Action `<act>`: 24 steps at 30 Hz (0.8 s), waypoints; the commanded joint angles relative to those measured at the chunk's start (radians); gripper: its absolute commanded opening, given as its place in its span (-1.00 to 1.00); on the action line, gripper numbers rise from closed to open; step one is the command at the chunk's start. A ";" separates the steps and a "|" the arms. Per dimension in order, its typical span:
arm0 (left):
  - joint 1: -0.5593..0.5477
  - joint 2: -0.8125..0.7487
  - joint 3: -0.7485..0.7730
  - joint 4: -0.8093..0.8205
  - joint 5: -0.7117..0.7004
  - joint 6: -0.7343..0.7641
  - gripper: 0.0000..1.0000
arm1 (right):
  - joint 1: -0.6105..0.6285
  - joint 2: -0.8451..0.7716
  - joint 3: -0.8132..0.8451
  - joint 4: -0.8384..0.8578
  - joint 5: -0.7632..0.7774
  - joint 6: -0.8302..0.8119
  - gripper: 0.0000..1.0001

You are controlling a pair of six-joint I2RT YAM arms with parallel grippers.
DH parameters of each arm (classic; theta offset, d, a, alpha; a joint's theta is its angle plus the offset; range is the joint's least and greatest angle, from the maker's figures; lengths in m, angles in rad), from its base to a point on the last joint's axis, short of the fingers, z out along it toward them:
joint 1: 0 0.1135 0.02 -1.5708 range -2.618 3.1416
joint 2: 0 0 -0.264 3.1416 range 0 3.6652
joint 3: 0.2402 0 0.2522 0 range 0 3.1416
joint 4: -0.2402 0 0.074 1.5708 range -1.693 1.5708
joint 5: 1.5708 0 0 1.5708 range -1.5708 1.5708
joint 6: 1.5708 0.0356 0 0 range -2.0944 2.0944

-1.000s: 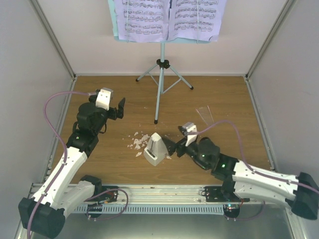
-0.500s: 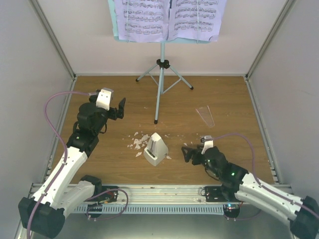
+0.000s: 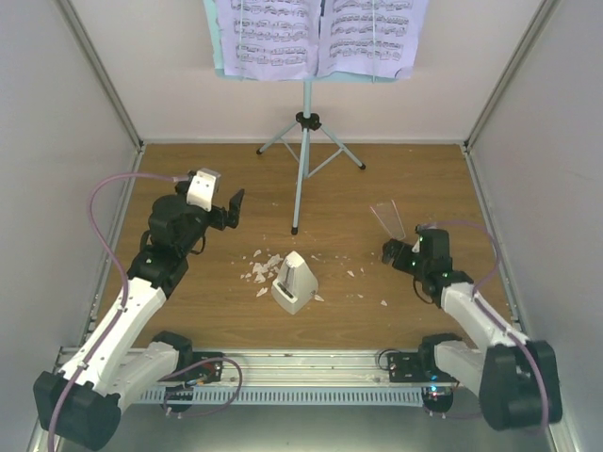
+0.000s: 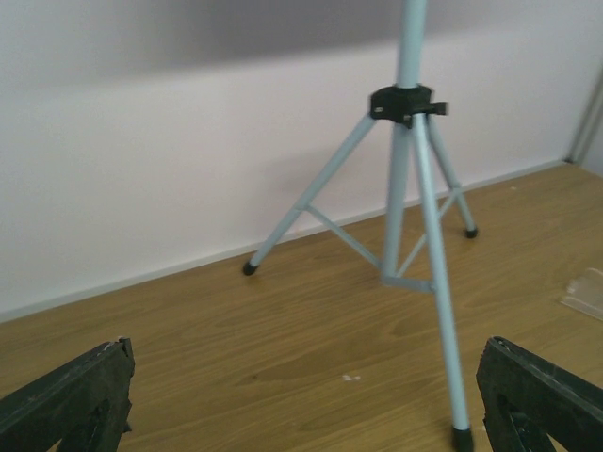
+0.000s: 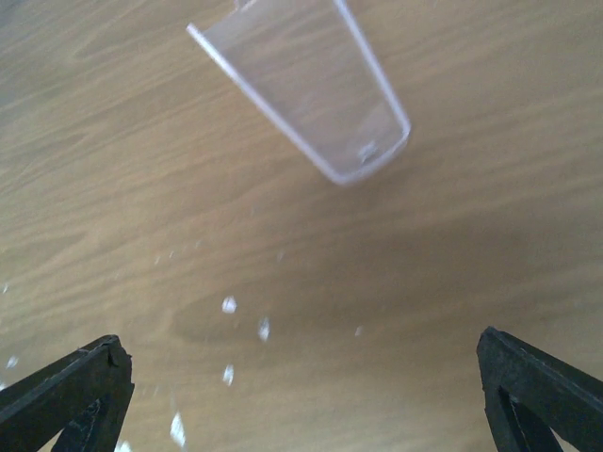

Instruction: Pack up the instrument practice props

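The pale blue music stand [image 3: 303, 151] stands at the back centre with two sheet-music pages [image 3: 320, 38] on its desk; its tripod legs [image 4: 415, 245] fill the left wrist view. The small white pyramid metronome [image 3: 293, 281] sits upright mid-table. The clear triangular cover [image 3: 387, 218] lies flat at the right; it also shows in the right wrist view [image 5: 311, 85]. My left gripper [image 3: 232, 207] is open and empty, left of the stand's near leg. My right gripper [image 3: 394, 252] is open and empty, just near of the cover.
Small white crumbs [image 3: 260, 267] lie left of the metronome, with a few more [image 3: 366, 294] to its right; some show in the right wrist view [image 5: 229, 305]. White walls enclose the wooden table [image 3: 217, 311] on three sides. A metal rail [image 3: 301, 363] runs along the near edge.
My right arm has swung from beside the metronome to the right, and its gripper now sits just near of the clear cover. My left gripper has shifted slightly right. The metronome has not moved.
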 commanded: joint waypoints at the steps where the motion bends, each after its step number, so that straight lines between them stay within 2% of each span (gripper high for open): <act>1: -0.015 -0.001 0.046 0.018 0.192 -0.036 0.98 | -0.090 0.153 0.096 0.069 -0.076 -0.138 0.99; 5: -0.042 0.049 0.154 -0.116 0.390 -0.132 0.98 | -0.158 0.279 0.176 0.099 -0.114 -0.222 0.98; 8: -0.117 0.042 0.148 -0.165 0.430 -0.185 0.98 | -0.173 0.385 0.273 0.072 -0.136 -0.268 0.85; 14: -0.281 -0.028 0.063 -0.236 0.419 -0.249 0.98 | -0.176 0.552 0.406 0.043 -0.162 -0.305 0.73; 17: -0.359 -0.051 0.033 -0.268 0.365 -0.262 0.98 | -0.177 0.649 0.483 0.009 -0.150 -0.341 0.54; 20: -0.419 -0.031 0.020 -0.307 0.287 -0.261 0.98 | -0.177 0.718 0.542 -0.013 -0.156 -0.365 0.39; 24: -0.476 0.026 0.019 -0.328 0.225 -0.261 0.98 | -0.177 0.759 0.560 -0.003 -0.172 -0.370 0.33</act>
